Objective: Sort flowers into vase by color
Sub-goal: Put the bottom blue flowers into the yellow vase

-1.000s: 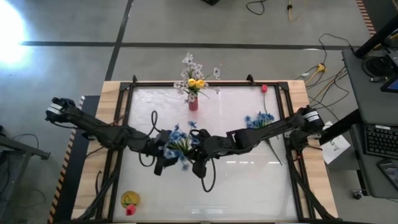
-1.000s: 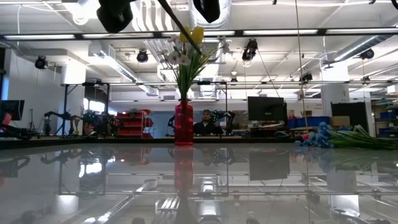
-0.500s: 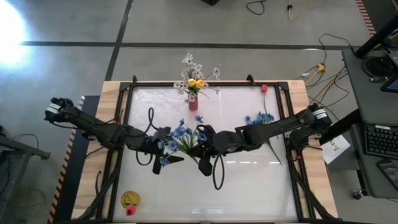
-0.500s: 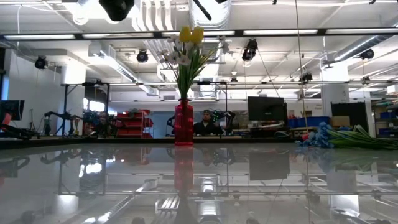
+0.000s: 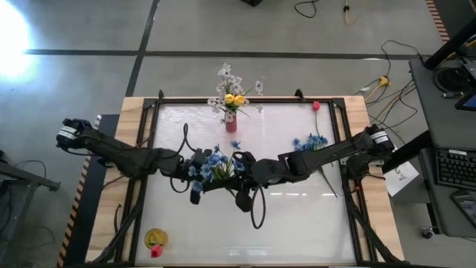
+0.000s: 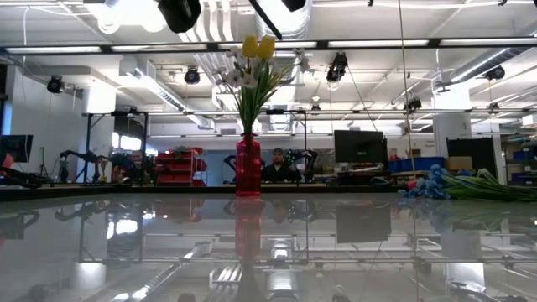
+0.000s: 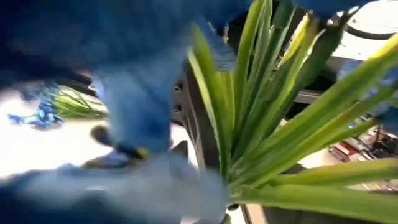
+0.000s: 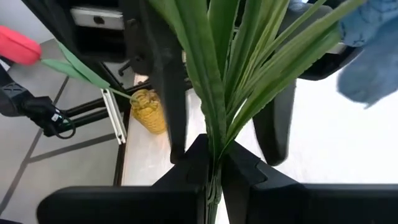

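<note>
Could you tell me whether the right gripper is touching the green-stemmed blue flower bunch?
Touching: the right wrist view shows the right gripper shut on the green stems of the blue flower bunch.

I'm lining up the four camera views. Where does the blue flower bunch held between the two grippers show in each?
High view: blue flower bunch at mid-table, between the left gripper and right gripper.
Low view: only its stem shows, a thin dark line at the top edge between the grippers.
Left wrist view: green leaves and blurred blue blossoms fill the picture.
Right wrist view: stems clamped in the shut fingers.
Shared landmark: the yellow vase.
</note>
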### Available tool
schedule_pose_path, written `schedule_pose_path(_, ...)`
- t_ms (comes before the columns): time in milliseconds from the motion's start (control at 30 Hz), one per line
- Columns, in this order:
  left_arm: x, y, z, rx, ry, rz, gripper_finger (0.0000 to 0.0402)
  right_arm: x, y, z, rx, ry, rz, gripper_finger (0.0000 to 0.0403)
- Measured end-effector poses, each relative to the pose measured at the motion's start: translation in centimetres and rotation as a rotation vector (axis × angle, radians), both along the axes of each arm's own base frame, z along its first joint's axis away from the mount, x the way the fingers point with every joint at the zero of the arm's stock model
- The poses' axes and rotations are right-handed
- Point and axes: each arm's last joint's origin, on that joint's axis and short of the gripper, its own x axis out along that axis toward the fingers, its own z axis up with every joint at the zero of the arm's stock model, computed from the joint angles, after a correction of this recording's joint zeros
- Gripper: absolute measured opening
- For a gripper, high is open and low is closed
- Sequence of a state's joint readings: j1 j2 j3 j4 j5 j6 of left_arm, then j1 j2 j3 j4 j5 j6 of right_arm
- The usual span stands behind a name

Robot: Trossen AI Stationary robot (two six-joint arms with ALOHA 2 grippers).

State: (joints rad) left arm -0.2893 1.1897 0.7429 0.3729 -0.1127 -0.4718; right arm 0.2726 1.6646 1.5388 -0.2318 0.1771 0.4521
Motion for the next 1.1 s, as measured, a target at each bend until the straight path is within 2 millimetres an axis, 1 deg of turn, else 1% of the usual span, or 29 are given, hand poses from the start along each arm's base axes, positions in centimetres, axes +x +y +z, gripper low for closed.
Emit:
schedule_pose_path(100,-0.1,0.2,0.1,0.004,-0.004,-0.01,0.0079,0.0,0.1,0.0,0.001,-0.002,0.003,0.0021)
schedule_pose_path(167,-0.3,0.3,0.3,0.024,-0.014,-0.014,0.0028,0.0,0.2,0.0,0.0,-0.007,0.003,0.0031)
schedule_pose_path(200,-0.4,0.3,0.4,0.029,-0.018,-0.014,0.0015,0.0,0.2,0.0,-0.003,-0.007,0.006,0.0038)
schedule_pose_path(300,-0.7,0.4,0.6,0.04,-0.014,-0.02,0.0012,-0.1,0.3,0.0,-0.006,-0.003,0.006,0.0071)
schedule_pose_path(400,-1.2,0.5,0.9,0.043,-0.004,-0.027,0.0002,-0.2,0.4,0.1,-0.01,0.007,0.008,0.0116)
schedule_pose_path(467,-1.9,0.7,1.3,0.041,-0.006,-0.044,0.0002,-0.3,0.4,0.7,-0.012,0.02,0.008,0.0148)
schedule_pose_path(567,-3.5,0.8,2.2,0.039,0.001,-0.092,0.0001,-0.9,0.2,1.8,-0.027,0.083,0.007,0.0189)
schedule_pose_path(667,-5.6,0.5,2.6,0.04,0.049,-0.17,0.0,-1.8,0.2,3.0,-0.062,0.149,-0.015,0.0218)
schedule_pose_path(733,-7.3,0.1,3.0,0.047,0.106,-0.219,0.0,-2.5,0.3,3.7,-0.11,0.189,-0.064,0.0231)
schedule_pose_path(867,-10.7,-1.1,5.5,0.124,0.211,-0.306,0.0,-3.3,0.4,4.6,-0.185,0.212,-0.162,0.0245)
schedule_pose_path(1000,-13.4,-2.5,7.8,0.247,0.254,-0.359,0.0,-3.5,0.4,5.4,-0.207,0.185,-0.22,0.0245)
schedule_pose_path(1100,-15.1,-3.6,8.5,0.278,0.275,-0.413,0.0,-3.5,0.2,5.6,-0.203,0.173,-0.273,0.0241)
